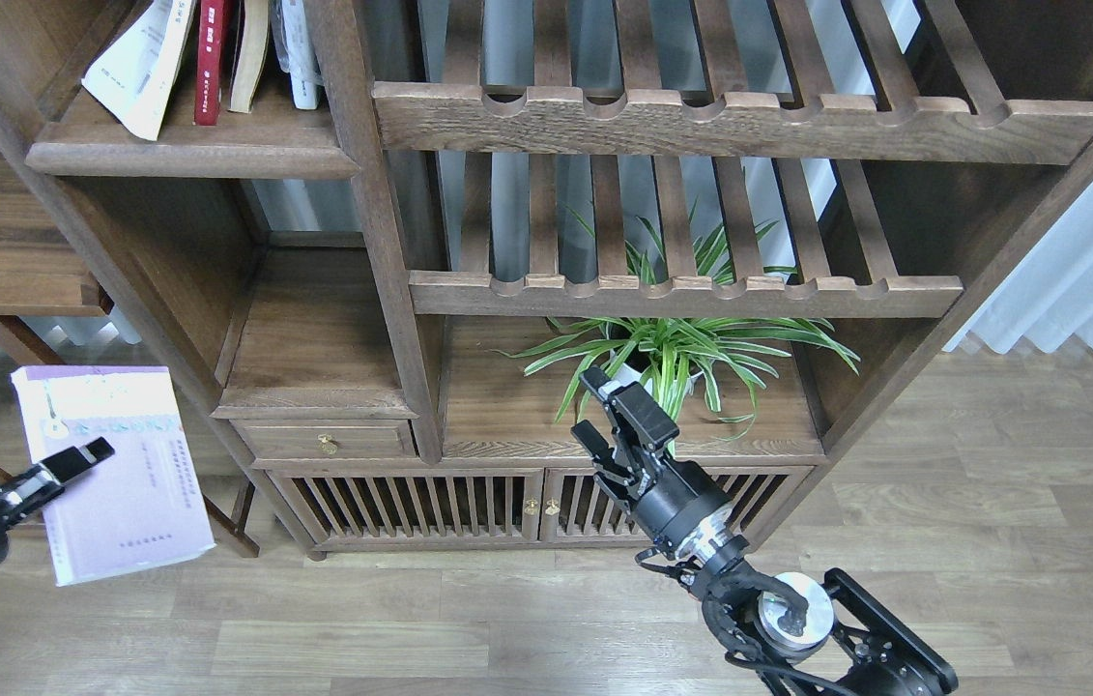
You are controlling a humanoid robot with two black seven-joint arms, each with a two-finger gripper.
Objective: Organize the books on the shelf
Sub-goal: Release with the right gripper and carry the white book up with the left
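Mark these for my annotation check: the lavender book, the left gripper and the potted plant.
lavender book (126,483): head view, middle of its front cover.
left gripper (72,461): head view, fingertips clamped on the cover.
potted plant (676,353): head view, centre of its striped leaves.

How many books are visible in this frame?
5: four on the upper-left shelf (white, red, tan, white), one lavender book in the left gripper. Others may be cropped.

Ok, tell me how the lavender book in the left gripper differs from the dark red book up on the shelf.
The lavender book is held in the air by the left gripper, cover facing up; the red book stands on the shelf, spine outward. The lavender one is alone; the red one has other books on both sides. Both are thin.
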